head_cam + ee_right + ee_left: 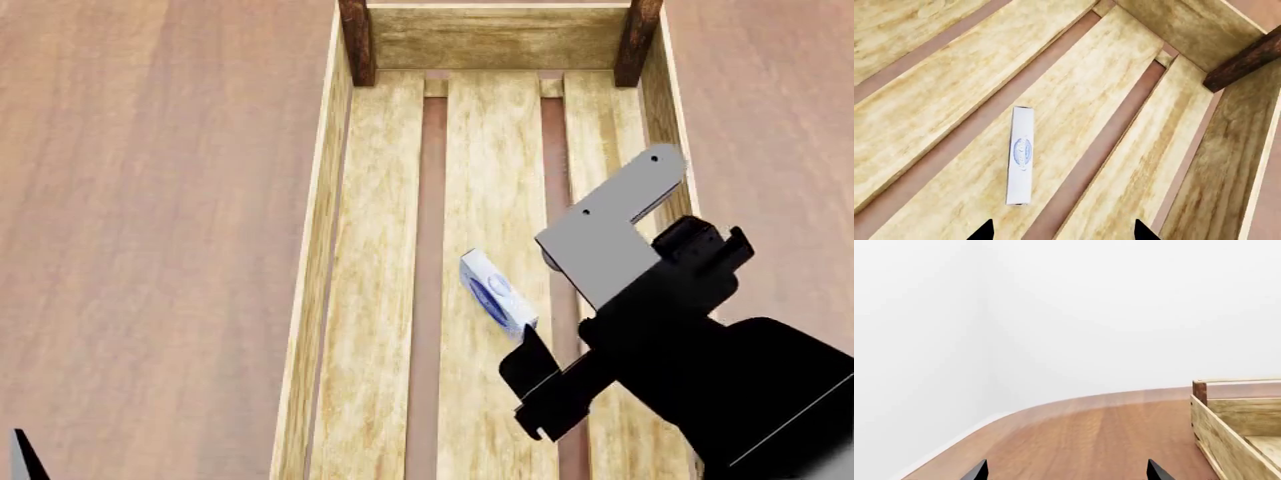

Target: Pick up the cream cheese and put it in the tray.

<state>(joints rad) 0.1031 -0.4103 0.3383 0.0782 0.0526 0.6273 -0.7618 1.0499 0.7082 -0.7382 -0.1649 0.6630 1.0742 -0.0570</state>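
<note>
Cream cheese (1020,156) lies on the tray (934,95) floor, clear of the open right gripper (1062,231)

The tray (380,250) was pale, matt, grainy wooden slats with darker brown wooden corner posts (355,40). The tabletop (147,200) looked smooth reddish wood. The cream cheese (497,290) box looked like smooth printed card.

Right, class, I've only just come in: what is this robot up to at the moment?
The robot is putting the cream cheese into the tray. The small box already lies on the tray's middle floor board, free of any grip. The right gripper hangs just above it with its fingertips apart and nothing between them. The left gripper is off to the side over the bare wooden table, beside the tray's corner, also open and empty.
</note>
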